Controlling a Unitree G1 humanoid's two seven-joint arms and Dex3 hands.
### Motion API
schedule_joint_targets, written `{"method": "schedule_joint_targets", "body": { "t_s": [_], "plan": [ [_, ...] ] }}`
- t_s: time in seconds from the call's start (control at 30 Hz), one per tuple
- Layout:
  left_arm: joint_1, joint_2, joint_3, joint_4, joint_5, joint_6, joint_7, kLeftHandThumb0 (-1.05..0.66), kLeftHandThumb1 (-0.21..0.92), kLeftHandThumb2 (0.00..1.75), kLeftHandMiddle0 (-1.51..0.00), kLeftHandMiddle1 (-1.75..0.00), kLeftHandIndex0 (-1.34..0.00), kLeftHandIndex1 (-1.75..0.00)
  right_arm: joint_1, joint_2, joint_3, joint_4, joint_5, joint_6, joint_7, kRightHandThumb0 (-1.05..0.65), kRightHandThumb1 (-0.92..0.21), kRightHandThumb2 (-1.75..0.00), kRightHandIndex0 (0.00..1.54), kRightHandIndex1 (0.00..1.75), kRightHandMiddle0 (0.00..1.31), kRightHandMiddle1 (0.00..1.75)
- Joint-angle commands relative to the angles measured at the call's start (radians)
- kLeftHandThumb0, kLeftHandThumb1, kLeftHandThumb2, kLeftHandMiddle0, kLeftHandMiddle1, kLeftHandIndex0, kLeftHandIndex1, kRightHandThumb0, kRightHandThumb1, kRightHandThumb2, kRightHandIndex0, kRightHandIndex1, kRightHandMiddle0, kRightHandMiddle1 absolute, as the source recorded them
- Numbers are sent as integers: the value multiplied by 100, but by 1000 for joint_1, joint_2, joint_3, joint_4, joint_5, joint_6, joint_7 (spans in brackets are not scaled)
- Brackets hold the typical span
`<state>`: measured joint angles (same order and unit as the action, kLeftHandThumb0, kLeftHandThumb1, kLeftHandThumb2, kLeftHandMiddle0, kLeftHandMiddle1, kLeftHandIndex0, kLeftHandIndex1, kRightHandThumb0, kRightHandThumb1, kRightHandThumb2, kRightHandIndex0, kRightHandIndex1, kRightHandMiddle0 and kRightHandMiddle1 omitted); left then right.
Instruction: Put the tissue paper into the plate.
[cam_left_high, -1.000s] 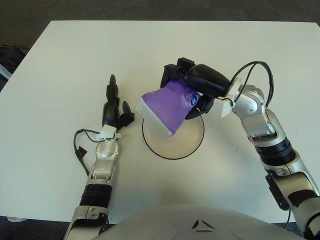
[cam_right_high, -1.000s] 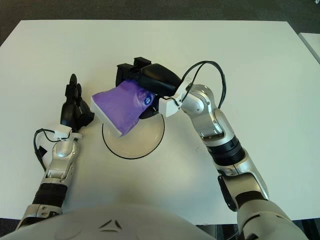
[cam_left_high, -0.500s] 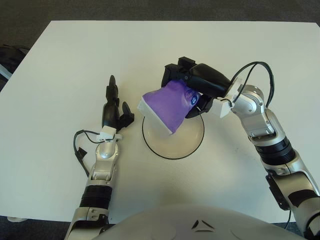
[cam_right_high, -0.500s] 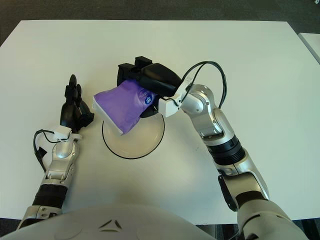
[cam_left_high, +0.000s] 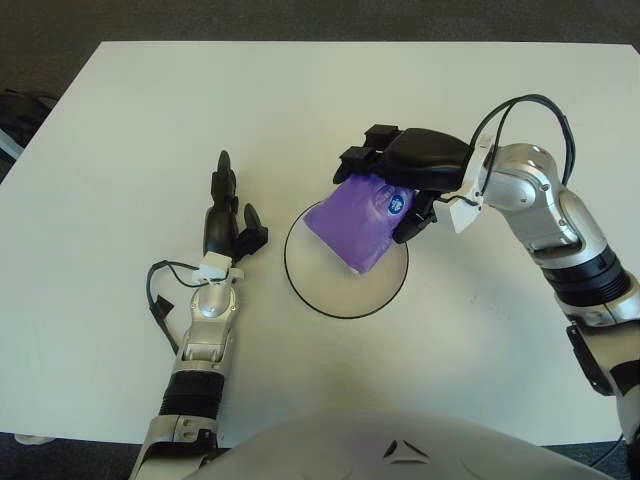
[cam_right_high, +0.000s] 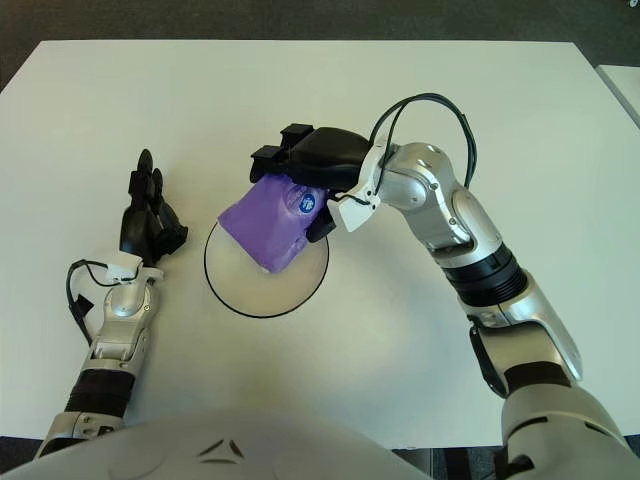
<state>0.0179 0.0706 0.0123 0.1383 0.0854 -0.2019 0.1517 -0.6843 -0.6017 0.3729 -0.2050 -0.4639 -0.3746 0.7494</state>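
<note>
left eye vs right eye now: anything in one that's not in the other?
Only the left eye view: a dark object off the table's left edge. Only the right eye view: a sliver of another pale surface past the table's right edge. Both: the right hand gripping the purple tissue pack over the plate, and the left hand idle to the plate's left on the white table.

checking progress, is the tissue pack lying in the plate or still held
Still held: the right hand grips the purple tissue pack, tilted over the plate. Whether its lower end touches the plate, cannot tell.
</note>
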Motion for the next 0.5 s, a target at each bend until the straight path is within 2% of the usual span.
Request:
{"method": "schedule_joint_targets", "body": {
  "t_s": [0.0, 0.47],
  "plan": [
    [100, -17, -9, 76, 6, 57, -10, -83, 92, 100, -12, 0, 0, -18, -16, -6, 7, 17, -9, -56, -10, -104, -92, -37, 0, 1, 0, 2],
    [96, -10, -11, 77, 26, 79, -3, -88, 92, 103, -8, 0, 0, -9, 3, 0, -21, 38, 121, -106, -1, -105, -92, -54, 0, 0, 0, 0]
  ]
}}
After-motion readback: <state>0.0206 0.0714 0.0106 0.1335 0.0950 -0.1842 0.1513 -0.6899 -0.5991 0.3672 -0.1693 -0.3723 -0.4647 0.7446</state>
